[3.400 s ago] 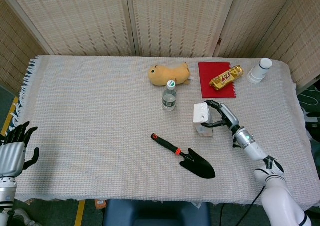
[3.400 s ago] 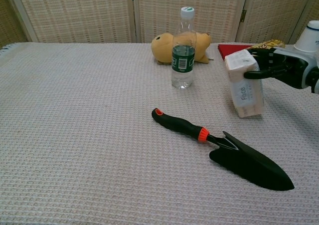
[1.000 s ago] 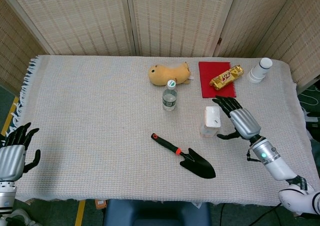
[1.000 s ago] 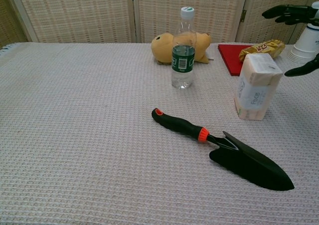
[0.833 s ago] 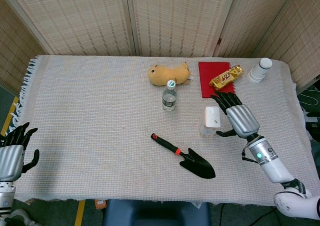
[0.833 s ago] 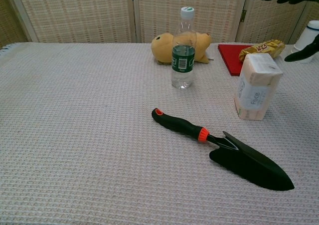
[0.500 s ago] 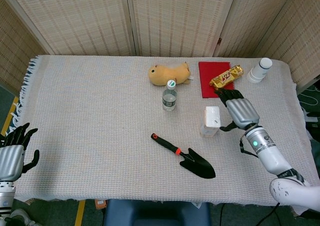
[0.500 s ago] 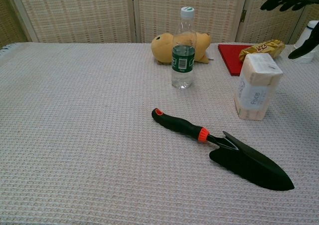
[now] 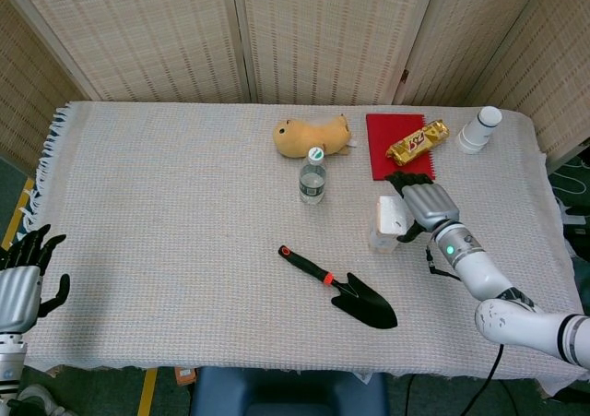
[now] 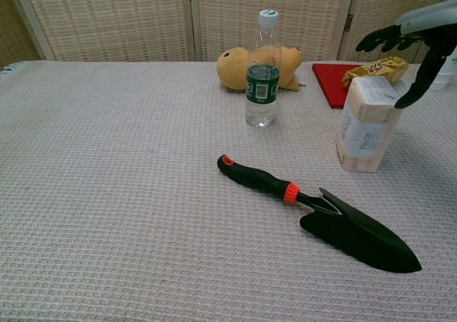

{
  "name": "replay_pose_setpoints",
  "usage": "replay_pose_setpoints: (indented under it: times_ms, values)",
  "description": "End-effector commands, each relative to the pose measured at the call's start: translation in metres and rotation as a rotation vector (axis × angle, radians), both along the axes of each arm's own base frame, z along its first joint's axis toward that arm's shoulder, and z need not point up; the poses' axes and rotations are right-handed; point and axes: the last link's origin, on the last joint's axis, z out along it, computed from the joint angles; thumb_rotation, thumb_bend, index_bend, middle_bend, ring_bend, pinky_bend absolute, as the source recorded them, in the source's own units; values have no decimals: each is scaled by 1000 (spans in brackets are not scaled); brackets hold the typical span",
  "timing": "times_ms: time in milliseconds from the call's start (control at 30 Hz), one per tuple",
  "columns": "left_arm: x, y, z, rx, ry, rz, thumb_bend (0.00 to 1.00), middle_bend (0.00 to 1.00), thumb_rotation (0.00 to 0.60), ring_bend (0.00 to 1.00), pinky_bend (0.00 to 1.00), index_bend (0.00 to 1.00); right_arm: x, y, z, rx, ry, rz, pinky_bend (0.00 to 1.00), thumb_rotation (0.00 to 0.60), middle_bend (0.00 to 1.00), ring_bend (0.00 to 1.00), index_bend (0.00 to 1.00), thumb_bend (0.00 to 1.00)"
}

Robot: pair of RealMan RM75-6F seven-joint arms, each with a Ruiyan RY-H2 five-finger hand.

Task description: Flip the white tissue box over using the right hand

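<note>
Fingers (image 10: 377,38) of the right hand (image 9: 425,202) are spread over the box (image 10: 366,123), standing on end by the trowel (image 10: 321,215); approach step, closing on it due next.

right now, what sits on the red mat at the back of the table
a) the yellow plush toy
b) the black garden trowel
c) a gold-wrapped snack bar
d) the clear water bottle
c: the gold-wrapped snack bar lies on the red mat, while the bottle, plush toy and trowel all rest on the woven cloth off the mat.
</note>
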Motion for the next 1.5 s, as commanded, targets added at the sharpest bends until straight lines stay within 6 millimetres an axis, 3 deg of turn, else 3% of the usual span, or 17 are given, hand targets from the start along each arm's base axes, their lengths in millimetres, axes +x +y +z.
replay_pose_setpoints:
  times_ms: [33, 233, 700, 933, 1333, 1500]
  values:
    - [0, 0, -1, -3, 1, 0, 482, 0, 600, 0, 93, 156, 0, -2, -5, 12, 5, -4, 0, 600, 10, 1, 0, 0]
    - [-1, 0, 0, 0, -1, 4, 482, 0, 600, 0, 93, 156, -2, -4, -11, 14, 18, -11, 0, 600, 148, 71, 48, 0]
    - [-2, 1, 1, -2, -8, 5, 480, 0, 600, 0, 93, 156, -6, -6, -18, 12, 33, -23, 0, 600, 167, 101, 118, 0]
    - [-2, 1, 1, -3, -8, 7, 480, 0, 600, 0, 93, 156, -4, -7, -20, 5, 26, -11, 0, 600, 230, 173, 238, 0]
    - [-2, 2, 1, -2, -9, 4, 481, 0, 600, 0, 93, 156, -6, -7, -19, -12, 30, -6, 0, 600, 312, 246, 338, 1]
    - [-2, 1, 1, -4, -8, 7, 482, 0, 600, 0, 93, 156, -6, -9, -18, -34, 20, 9, 0, 600, 370, 305, 422, 81]
